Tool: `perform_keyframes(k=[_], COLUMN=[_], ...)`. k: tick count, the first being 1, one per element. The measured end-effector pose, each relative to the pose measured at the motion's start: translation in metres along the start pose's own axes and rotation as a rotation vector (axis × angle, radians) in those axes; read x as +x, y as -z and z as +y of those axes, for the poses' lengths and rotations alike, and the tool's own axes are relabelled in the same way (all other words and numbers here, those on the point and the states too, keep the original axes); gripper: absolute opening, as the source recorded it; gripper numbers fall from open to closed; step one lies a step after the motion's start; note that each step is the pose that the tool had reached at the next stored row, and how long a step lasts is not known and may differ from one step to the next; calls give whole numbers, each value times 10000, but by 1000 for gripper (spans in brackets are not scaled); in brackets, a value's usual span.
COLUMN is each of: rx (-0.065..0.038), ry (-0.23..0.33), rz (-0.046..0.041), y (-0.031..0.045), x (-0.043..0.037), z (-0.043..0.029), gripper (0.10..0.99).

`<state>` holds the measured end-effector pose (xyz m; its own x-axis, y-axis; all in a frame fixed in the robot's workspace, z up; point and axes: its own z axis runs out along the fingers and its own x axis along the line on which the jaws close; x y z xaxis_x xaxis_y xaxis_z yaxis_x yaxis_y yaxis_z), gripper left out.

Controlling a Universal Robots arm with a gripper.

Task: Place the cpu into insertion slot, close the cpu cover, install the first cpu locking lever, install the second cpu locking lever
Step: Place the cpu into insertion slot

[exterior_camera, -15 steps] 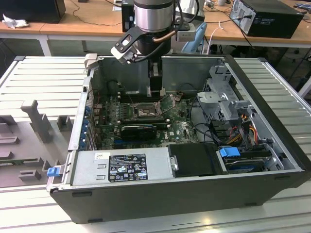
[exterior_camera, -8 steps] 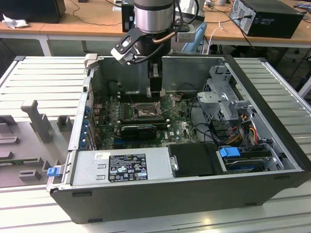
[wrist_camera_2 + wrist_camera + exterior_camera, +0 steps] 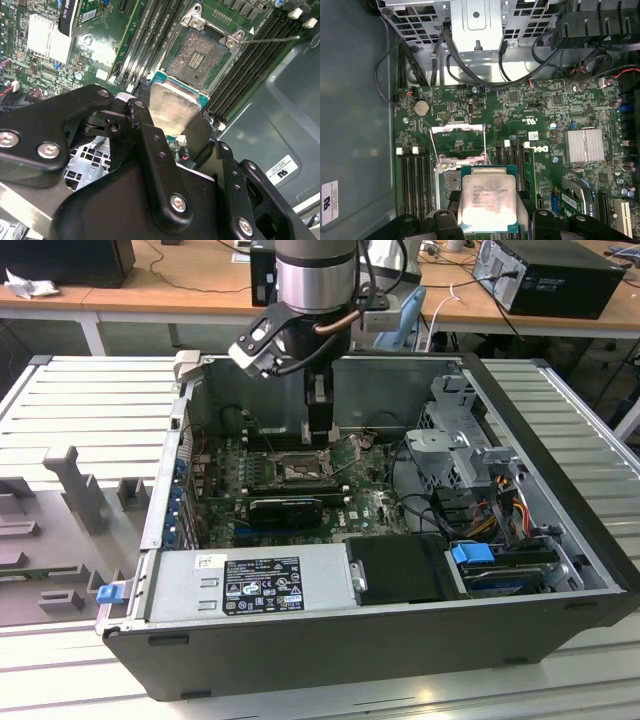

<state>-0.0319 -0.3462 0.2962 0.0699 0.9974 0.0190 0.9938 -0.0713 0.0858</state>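
Note:
My gripper [image 3: 487, 212] is shut on the cpu [image 3: 487, 197], a flat square chip with a pale silver face, its black fingers [image 3: 447, 212] pressing two opposite edges. The chip hangs above the green board, partly over the insertion slot [image 3: 449, 177], whose dark pin field also shows in the second wrist view [image 3: 197, 55], bare, just beyond the cpu [image 3: 172, 105]. The cpu cover [image 3: 457, 130] stands raised off the socket on its hinge. A thin wire locking lever [image 3: 270, 39] sticks out sideways from the socket. In the exterior view the gripper [image 3: 318, 432] reaches down into the open computer case over the insertion slot [image 3: 298, 472].
Long black memory slots [image 3: 415, 180] flank the socket. A black expansion card [image 3: 285, 508] lies close in front of it and a silver heatsink [image 3: 584, 145] sits on the board. Cables [image 3: 470, 60] and a metal drive cage [image 3: 455, 445] crowd one side; the case wall [image 3: 350, 630] rings everything.

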Motion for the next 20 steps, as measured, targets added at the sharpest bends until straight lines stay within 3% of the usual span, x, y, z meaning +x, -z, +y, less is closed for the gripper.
perform_keyframes(k=[1,5,8,11,12,14,20], rx=[46,65,73,74,74,73,75], ry=[-2,0,437,523,522,568,596], rz=[-4,-4,31,39,38,45,44], y=[-15,-104,-210,-299,-390,-534,-696], x=[0,-2,3,9,27,105,173], z=[-1,-8,-24,-122,-184,-211,-271], gripper=[522,522,522,522,522,522,522])
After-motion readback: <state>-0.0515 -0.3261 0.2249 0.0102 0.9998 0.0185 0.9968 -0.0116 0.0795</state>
